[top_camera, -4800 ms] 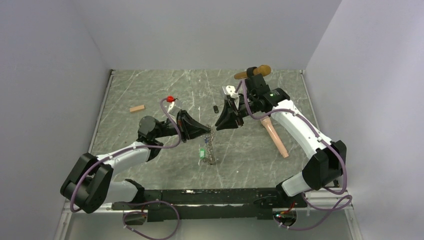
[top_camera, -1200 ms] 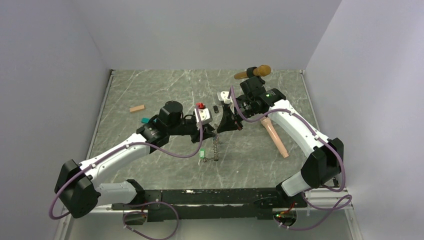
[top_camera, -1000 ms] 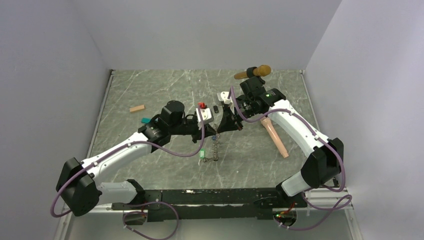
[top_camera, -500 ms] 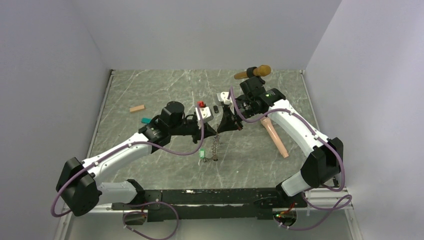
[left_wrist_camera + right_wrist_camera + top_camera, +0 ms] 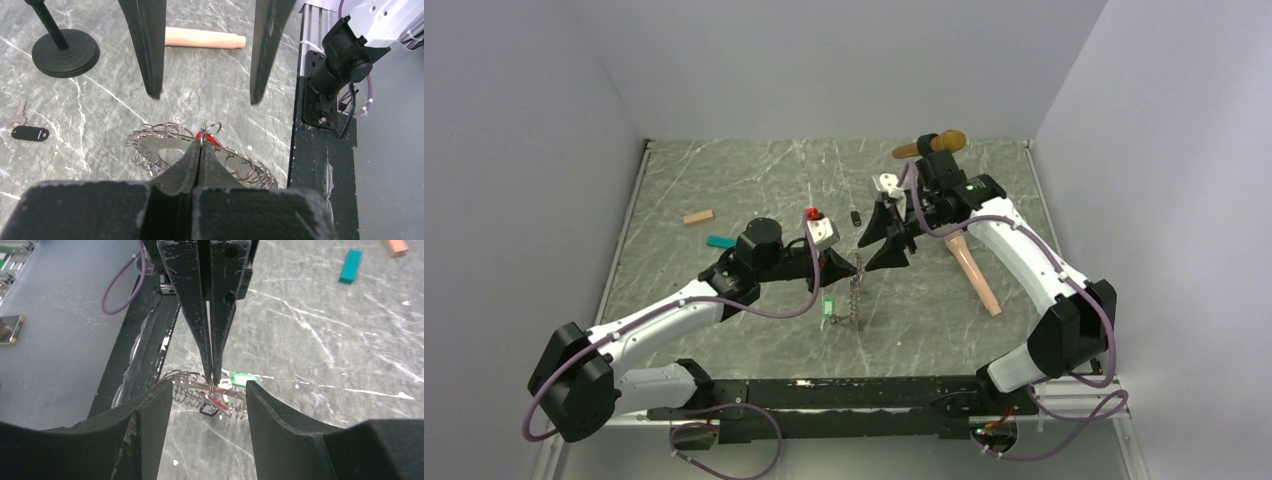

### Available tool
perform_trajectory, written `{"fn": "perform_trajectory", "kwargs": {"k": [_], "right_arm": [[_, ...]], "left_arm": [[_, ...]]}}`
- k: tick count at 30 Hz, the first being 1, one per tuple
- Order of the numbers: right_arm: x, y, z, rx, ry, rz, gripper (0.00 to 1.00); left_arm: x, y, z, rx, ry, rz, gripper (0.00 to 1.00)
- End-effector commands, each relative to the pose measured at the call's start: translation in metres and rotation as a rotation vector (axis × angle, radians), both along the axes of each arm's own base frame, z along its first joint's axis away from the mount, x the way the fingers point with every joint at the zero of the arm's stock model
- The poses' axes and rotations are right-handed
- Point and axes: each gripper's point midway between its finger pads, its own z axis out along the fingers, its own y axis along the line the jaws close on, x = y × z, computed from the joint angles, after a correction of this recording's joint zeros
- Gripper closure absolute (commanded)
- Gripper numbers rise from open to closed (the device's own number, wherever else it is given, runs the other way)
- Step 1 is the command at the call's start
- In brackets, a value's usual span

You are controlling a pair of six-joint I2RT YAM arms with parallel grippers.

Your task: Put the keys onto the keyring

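The keyring (image 5: 160,133), a metal band strung with many small wire rings, hangs over the table from my left gripper (image 5: 201,146), which is shut on one small ring at its top. A red key tag (image 5: 215,400) and a dark tag (image 5: 207,410) hang on it. A green tag (image 5: 243,378) lies at its lower end (image 5: 828,307). My right gripper (image 5: 207,407) stands open just beyond the keyring, one finger to each side, touching nothing. In the top view the two grippers (image 5: 849,268) (image 5: 876,243) face each other mid-table. A loose key with a black tag (image 5: 27,133) lies apart.
The black round stand base (image 5: 65,46) and the pink microphone handle (image 5: 205,38) lie behind the right gripper. A brown microphone (image 5: 934,145) sits at the back. A teal block (image 5: 720,241) and a tan block (image 5: 698,216) lie at the left.
My right gripper has opened, let go of the keyring and drawn back a little. The left gripper has shut on a ring and now carries the keyring alone.
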Motion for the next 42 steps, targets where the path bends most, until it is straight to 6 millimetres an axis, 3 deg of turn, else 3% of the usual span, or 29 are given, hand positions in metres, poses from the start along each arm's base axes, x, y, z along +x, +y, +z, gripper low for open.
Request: {"fn": "perform_trajectory", "kwargs": {"k": [1,6,12,17,32,42], "right_arm": [[-0.002,-0.010,0.036,0.126,-0.064,0.009,0.39],[-0.011,-0.016,0.028,0.162,-0.106,0.052,0.33],[-0.014,-0.014,0.017,0.164,-0.109,0.070,0.36],[-0.013,-0.010,0.012,0.142,-0.101,0.066,0.47],[-0.008,-0.003,0.010,0.111,-0.108,0.048,0.69],[0.011,-0.001,0.006,0.056,-0.099,-0.042,0.97]], "left_arm": [[0.000,-0.003,0.043,-0.143,-0.090,0.008,1.00],[0.000,0.000,0.053,-0.228,-0.099,0.042,1.00],[-0.001,0.005,0.063,-0.370,-0.086,0.082,1.00],[-0.002,0.005,0.066,-0.446,-0.055,0.092,1.00],[0.000,0.010,0.066,-0.565,0.029,0.130,1.00],[-0.004,0.008,0.066,-0.620,0.067,0.100,1.00]]}}
